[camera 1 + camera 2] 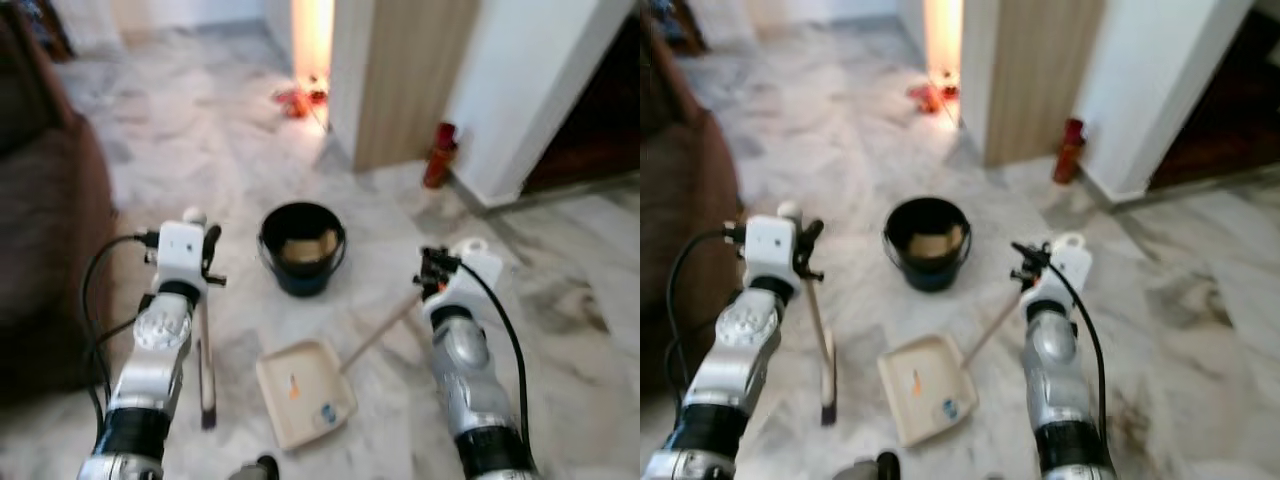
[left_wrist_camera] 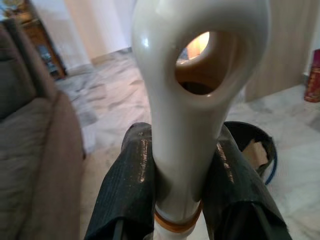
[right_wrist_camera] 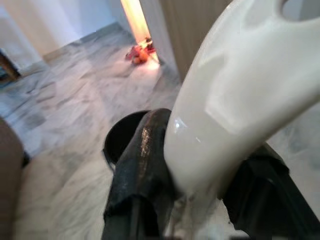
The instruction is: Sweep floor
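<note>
My left gripper is shut on the white looped handle of a small broom, whose wooden shaft runs down to a dark head on the marble floor. In the left wrist view both black fingers clamp the handle. My right gripper is shut on the white handle of the dustpan, a cream tray lying flat on the floor between my arms. Bits of orange and blue litter lie in the tray. A black bucket with brown paper inside stands just beyond the dustpan.
A brown sofa fills the left side. A wooden-faced wall corner and a red bottle stand at the back right, with small red objects on the floor by a lit doorway. Open marble floor lies behind the bucket.
</note>
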